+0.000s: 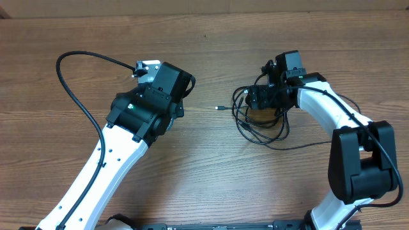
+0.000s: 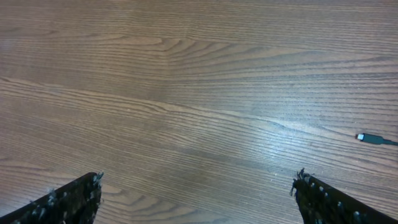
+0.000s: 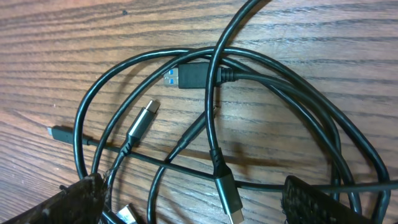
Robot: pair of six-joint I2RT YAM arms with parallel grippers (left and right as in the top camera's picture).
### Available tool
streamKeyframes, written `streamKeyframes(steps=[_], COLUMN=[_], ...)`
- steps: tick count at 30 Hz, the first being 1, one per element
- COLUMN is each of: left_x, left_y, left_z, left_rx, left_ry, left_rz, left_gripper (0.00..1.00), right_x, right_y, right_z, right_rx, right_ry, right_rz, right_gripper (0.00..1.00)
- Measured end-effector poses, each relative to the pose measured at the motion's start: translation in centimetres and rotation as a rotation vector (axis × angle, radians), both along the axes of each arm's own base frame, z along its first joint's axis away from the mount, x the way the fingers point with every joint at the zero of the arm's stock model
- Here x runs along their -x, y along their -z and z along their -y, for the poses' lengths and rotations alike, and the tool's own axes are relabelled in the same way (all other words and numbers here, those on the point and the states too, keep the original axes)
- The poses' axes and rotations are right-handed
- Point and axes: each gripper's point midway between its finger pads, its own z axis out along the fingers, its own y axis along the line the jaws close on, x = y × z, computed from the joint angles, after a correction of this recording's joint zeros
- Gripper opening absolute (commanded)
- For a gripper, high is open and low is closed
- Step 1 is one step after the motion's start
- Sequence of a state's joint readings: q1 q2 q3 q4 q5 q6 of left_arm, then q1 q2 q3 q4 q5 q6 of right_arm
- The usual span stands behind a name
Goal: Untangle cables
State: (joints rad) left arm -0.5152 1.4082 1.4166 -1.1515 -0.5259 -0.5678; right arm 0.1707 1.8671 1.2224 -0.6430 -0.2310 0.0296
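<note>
surface: wood-grain table (image 1: 204,172) | lying on it: tangled black cables (image 3: 194,76)

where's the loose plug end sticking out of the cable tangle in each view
overhead: loose plug end near centre, just left of the cable tangle
left wrist: far right edge, on bare table
right wrist: probably the small tip at the left, outside the loops
shared landmark: the table's wood grain
</note>
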Motion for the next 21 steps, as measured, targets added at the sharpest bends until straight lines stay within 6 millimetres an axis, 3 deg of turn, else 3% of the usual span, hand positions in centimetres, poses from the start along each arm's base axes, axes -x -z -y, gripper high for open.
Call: streamKeyframes(steps=[3,7,13,21], left_x=[0.0,0.0,0.0,0.0], left_y=[0.0,0.0,0.0,0.0], left_z=[0.0,0.0,0.0,0.0], left_rx=[0.000,-0.001,-0.008,-0.012], left_ry=[0.000,0.002,0.011,0.017], left_rz=[0.000,-0.001,-0.004,-0.006], left_gripper=[1.00,1.00,1.00,1.00], right_x=[-0.1,-0.3,-0.8,-0.7], right_y=[0.7,2.6,3.2,3.5], right_z=[0.0,-0.1,-0.1,-0.2], right_rx=[0.005,0.011,0.013,0.009], right_ry=[-0.014,-0.025,-0.027,-0.030], right_rz=[-0.005,-0.026,-0.014,-0.021], right_gripper=[0.87,0.77,0.45,0.12])
